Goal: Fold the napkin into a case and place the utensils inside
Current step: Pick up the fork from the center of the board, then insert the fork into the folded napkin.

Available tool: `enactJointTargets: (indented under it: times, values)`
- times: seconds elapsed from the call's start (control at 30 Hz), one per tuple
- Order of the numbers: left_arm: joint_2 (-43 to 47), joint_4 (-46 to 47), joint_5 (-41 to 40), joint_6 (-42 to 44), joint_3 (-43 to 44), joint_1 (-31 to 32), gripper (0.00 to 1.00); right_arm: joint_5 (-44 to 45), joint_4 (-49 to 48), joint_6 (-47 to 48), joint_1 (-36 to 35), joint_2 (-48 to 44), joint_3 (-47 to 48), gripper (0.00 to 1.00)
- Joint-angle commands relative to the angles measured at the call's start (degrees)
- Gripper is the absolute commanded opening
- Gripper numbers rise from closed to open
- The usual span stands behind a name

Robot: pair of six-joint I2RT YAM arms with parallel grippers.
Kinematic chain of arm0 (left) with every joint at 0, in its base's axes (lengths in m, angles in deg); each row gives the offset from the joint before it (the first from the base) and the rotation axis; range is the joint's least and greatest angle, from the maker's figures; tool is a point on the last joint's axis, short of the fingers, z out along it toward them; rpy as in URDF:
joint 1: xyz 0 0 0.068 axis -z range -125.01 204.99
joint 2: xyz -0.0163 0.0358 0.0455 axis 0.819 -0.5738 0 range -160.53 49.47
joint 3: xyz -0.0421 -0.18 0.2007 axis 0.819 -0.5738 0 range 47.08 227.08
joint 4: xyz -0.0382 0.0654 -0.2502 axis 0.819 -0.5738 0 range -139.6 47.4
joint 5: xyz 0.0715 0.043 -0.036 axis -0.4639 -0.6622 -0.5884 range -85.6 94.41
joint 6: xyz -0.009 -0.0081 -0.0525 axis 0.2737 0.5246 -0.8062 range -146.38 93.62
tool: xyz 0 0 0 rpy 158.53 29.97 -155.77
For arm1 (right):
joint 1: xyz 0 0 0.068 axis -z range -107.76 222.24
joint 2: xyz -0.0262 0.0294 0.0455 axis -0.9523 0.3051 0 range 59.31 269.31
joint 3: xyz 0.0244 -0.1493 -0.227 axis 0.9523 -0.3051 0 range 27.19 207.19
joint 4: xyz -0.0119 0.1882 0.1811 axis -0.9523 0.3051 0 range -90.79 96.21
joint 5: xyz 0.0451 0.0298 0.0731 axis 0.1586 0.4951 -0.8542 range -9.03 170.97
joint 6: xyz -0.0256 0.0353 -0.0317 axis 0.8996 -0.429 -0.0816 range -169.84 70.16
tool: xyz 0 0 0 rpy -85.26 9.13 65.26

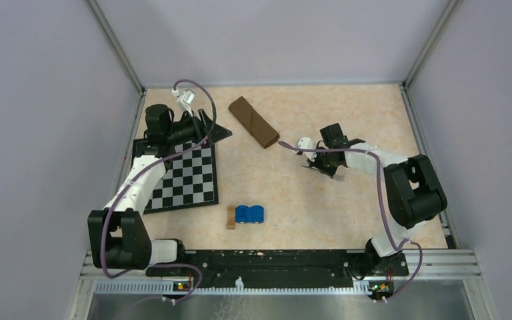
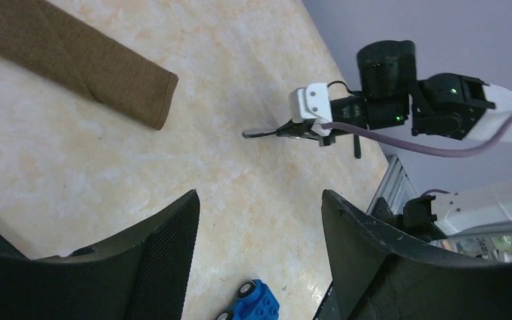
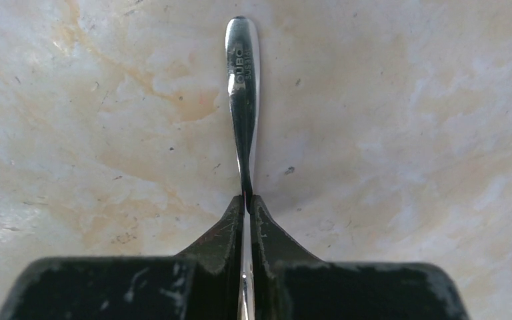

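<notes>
Nearest the arm bases there's one blue toy car (image 1: 249,214) with one small tan wooden block (image 1: 231,217) tight against its left side. I can't say if they actually touch. A bit further back on the left lies one checkered mat (image 1: 183,177). Two arms in total. The left arm (image 1: 137,180) reaches across that mat and covers its far corner, and the left jaws stand wide apart with nothing between them but bare table (image 1: 293,200).

The right arm (image 1: 373,157) reaches in from the right side, and the right jaws are pinched tight on one shiny metal utensil (image 3: 242,80), gripping it by the thin neck of the handle. A second utensil lies on the table beyond the right jaws, partly hidden by the right arm. The gripped one's rounded handle end points toward the case (image 1: 254,123), close to it but with a gap.

There's just one case, a long brown folded strip lying diagonally on the far half of the table, past the mat's far right corner and between the two sets of jaws.

Stuff I can't make out:
- The gripped utensil's working end sticks out past the jaws but isn't clear, so fork or spoon, no idea.
- There are stamped letters on the handle that I can't read for sure.
- In the left wrist view, the case runs off the left edge and the car is cut off at the bottom.
</notes>
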Motion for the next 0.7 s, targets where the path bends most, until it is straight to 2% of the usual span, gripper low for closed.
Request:
enactJointTargets:
  times: [0.0, 0.07, 0.17, 0.27, 0.43, 0.67]
  values:
    - [-4.16, 0.36, -6.46, -3.29, 1.43, -0.82, 0.71, 3.63, -2.21, -14.17, -2.31, -4.03, -2.46, 0.0]
    - [-7.65, -1.02, -8.31, -7.2, 3.19, -1.29, 0.71, 5.65, -3.55, -20.11, -3.69, -6.4, -2.8, 0.0]
    - [-13.07, 3.34, -7.82, -14.06, 4.8, -1.29, 0.7, 7.37, -4.39, -29.1, -5.18, -11.0, -1.25, 0.0]
    - [-18.85, 4.46, -9.83, -16.36, 9.21, -1.3, 0.7, 7.64, -0.35, -35.2, -9.27, -10.41, 5.71, 0.0]
    - [-30.3, 5.23, -10.06, -16.48, 20.77, -0.77, 0.67, 11.57, 14.74, -40.91, -13.49, 4.38, 29.54, 0.0]
    - [-45.68, 13.06, -10.37, -16.75, 33.92, 0.39, 0.63, 18.08, 20.92, -44.36, -15.87, 21.8, 52.08, 0.0]
